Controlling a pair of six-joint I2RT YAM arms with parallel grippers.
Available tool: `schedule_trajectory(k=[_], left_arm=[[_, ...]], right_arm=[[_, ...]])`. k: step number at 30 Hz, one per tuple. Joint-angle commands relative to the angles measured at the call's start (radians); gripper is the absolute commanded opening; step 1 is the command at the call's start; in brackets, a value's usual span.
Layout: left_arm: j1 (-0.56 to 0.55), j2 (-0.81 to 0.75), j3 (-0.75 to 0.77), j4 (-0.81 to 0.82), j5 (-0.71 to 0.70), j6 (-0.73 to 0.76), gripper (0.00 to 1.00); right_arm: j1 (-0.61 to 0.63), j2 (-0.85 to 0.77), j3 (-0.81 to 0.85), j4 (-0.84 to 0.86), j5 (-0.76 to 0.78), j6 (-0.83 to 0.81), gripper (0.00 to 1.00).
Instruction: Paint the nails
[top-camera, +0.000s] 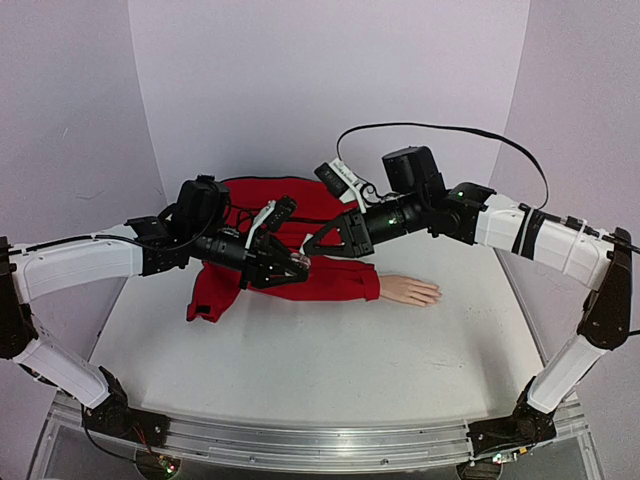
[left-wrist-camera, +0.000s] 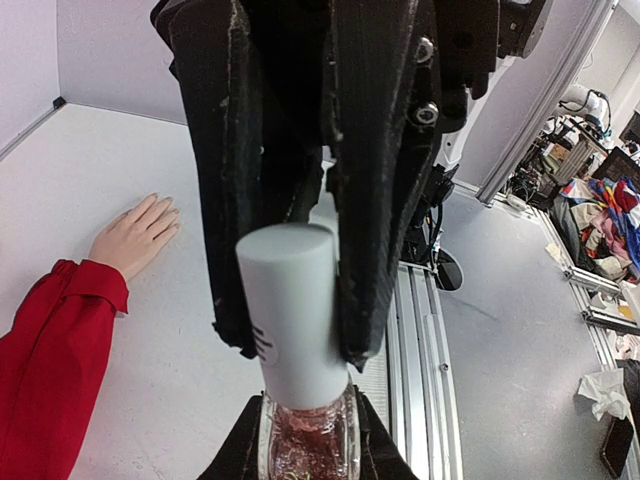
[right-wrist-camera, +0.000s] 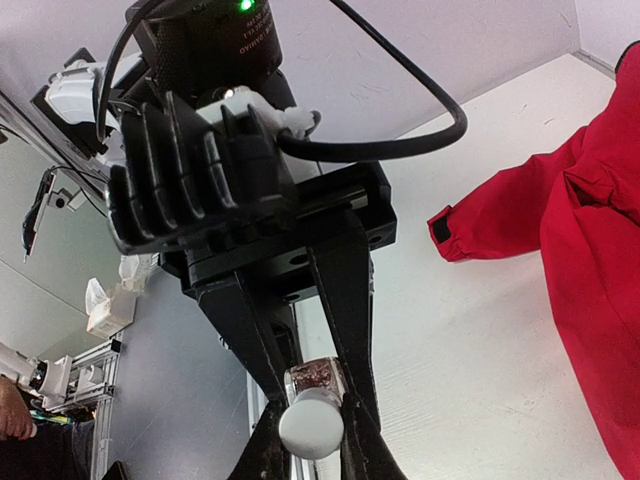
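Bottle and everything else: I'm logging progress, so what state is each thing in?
Bottle, capped, held in the air.
Cap, on the bottle.
Left gripper, shut on bottle.
Right gripper, shut on cap.
Hand, flat on the table, palm down.
Nails, too small to tell if painted.

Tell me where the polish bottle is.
Top view, left of centre: the bottle hangs over the red sleeve, glass in the left gripper, white cap in the right gripper.

nails (top-camera: 433, 292), tiny, facing up, detail unclear
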Motion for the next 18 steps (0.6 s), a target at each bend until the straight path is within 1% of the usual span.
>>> schedule_trajectory(k=[1, 2, 3, 4, 6, 7, 8, 10, 12, 16, 18], left_arm=[[-0.002, -0.018, 0.021, 0.022, 0.013, 0.008, 0.00], [-0.002, -0.017, 0.022, 0.021, 0.014, 0.007, 0.00], [-0.002, -0.017, 0.023, 0.020, 0.015, 0.005, 0.00], [-0.002, -0.017, 0.023, 0.020, 0.014, 0.005, 0.00], [-0.002, -0.018, 0.024, 0.018, 0.014, 0.006, 0.00], [-0.002, -0.018, 0.025, 0.017, 0.013, 0.008, 0.00], [-0.003, -0.018, 0.026, 0.016, 0.012, 0.009, 0.00], [-0.004, -0.016, 0.027, 0.013, 0.010, 0.009, 0.00], [-0.005, -0.014, 0.030, 0.011, 0.011, 0.010, 0.00], [-0.007, -0.010, 0.032, 0.008, 0.010, 0.012, 0.00], [-0.007, -0.010, 0.033, 0.007, 0.009, 0.014, 0.00]], right_arm=[[-0.005, -0.039, 0.001, 0.038, -0.017, -0.011, 0.00], [-0.005, -0.041, -0.002, 0.038, -0.016, -0.012, 0.00], [-0.005, -0.041, -0.002, 0.038, -0.016, -0.013, 0.08], [-0.005, -0.039, 0.000, 0.036, -0.013, -0.012, 0.18], [-0.005, -0.033, 0.005, 0.034, -0.015, -0.009, 0.33], [-0.004, -0.032, 0.006, 0.034, -0.015, -0.008, 0.38], [-0.004, -0.032, 0.006, 0.034, -0.014, -0.007, 0.41], [-0.004, -0.029, 0.009, 0.034, -0.013, -0.006, 0.44], [-0.005, -0.026, 0.016, 0.034, -0.021, -0.005, 0.45], [-0.005, -0.016, 0.022, 0.034, -0.026, 0.000, 0.39], [-0.005, -0.014, 0.023, 0.034, -0.028, 0.003, 0.34]])
